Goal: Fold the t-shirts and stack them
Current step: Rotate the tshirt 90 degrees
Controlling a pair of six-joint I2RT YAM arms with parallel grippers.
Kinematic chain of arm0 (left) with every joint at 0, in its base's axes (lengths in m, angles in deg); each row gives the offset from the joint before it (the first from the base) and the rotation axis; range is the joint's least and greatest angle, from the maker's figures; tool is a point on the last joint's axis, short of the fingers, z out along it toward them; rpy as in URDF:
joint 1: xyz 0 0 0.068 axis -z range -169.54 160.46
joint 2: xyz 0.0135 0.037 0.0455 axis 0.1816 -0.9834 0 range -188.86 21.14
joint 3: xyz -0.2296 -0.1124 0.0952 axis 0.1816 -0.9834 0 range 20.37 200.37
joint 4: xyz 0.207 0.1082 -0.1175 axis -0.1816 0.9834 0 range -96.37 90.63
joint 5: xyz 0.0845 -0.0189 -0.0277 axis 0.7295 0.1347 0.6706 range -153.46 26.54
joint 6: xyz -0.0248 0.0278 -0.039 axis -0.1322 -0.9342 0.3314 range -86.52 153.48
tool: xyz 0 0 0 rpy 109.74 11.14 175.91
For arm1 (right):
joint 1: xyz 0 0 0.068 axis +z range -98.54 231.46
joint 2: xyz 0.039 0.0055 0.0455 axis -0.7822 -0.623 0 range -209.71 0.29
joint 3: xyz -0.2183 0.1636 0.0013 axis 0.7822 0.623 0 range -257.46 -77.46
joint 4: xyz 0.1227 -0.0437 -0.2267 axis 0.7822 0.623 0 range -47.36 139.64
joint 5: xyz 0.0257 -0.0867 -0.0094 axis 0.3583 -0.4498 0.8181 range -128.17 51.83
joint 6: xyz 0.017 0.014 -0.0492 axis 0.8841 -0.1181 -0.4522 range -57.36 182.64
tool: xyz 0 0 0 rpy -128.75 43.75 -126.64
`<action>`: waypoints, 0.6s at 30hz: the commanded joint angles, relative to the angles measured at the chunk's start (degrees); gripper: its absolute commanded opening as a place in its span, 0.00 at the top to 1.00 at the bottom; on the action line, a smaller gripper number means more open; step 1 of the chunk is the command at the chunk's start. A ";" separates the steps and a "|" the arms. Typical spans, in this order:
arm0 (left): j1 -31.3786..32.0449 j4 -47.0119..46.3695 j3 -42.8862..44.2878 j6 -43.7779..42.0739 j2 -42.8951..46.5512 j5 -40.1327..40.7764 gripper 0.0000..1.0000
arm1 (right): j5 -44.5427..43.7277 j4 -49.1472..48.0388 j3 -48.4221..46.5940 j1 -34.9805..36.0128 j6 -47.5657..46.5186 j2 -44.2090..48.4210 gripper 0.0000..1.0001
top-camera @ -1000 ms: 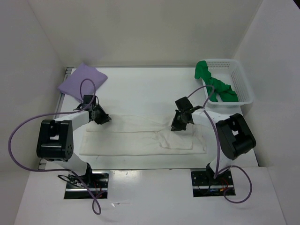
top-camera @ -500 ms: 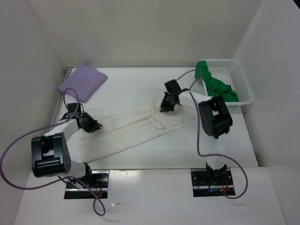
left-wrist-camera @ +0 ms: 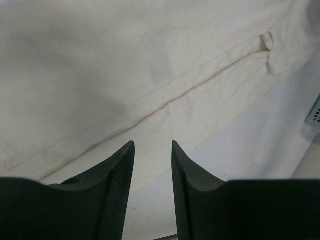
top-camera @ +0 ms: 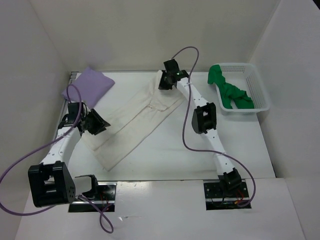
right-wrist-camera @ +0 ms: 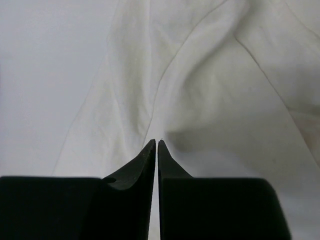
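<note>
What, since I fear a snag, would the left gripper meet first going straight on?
Most likely the white t-shirt: its cloth fills the wrist view right ahead of the left gripper, fingers parted, though depth is unclear.

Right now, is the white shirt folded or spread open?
Folded lengthwise, not yet compact: the white shirt lies as a long narrow diagonal band on the table, layered edges showing along it.

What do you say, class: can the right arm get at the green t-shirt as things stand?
Probably yes. The right gripper is over the white t-shirt; the green t-shirt hangs over the basket rim nearby, with only bare table between.
</note>
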 commanded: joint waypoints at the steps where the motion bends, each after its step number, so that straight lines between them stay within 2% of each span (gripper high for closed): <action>1: 0.01 0.82 3.71 -2.59 -0.58 -1.82 0.56 | -1.93 4.44 1.26 -0.35 -5.16 15.84 0.89; 4: 0.62 -0.85 6.25 -3.12 -4.27 -3.42 0.53 | 0.42 1.02 11.70 -0.96 -6.31 29.20 0.71; 5: 1.49 -1.64 7.05 -3.12 -4.90 -3.42 0.53 | 1.48 -2.91 21.48 -1.49 -6.31 32.97 0.66; 6: 2.55 -2.17 8.53 -3.12 -5.60 -3.42 0.53 | 2.79 -5.65 27.40 -1.49 -5.70 37.10 0.59; 7: 3.16 -3.48 9.24 -3.12 -5.61 -2.64 0.53 | 2.81 -8.37 39.73 -1.49 -5.69 45.24 0.59; 8: 3.69 -3.49 10.12 -3.12 -6.57 -2.11 0.55 | 2.81 -10.92 45.60 -1.49 -5.69 48.88 0.59; 10: 5.10 -4.02 12.57 -4.52 -9.38 -2.10 0.65 | 2.81 -15.86 55.63 -1.49 -5.69 56.26 0.77; 11: 5.63 -4.02 13.46 -5.39 -10.61 -1.23 0.69 | 2.81 -16.74 63.51 -2.01 -5.17 57.35 0.87; 12: 6.50 -4.02 14.17 -5.40 -12.79 -1.22 0.74 | 3.33 -17.27 66.55 -2.80 -5.17 57.36 1.00; 13: 6.51 -4.02 14.17 -6.10 -13.60 -1.22 0.84 | 2.73 -17.28 69.01 -2.81 -5.17 57.36 1.00; 15: 8.00 -5.94 14.88 -6.10 -14.13 0.09 0.96 | 1.14 -20.77 75.52 -2.81 -5.87 57.36 1.00; 16: 9.05 -5.95 14.88 -6.71 -14.13 0.10 1.00 | 1.14 -20.79 76.41 -3.33 -5.87 54.92 1.00; 18: 10.81 -5.08 15.75 -7.77 -14.74 0.70 1.00 | 1.14 -22.19 76.42 -3.34 -5.87 52.45 1.00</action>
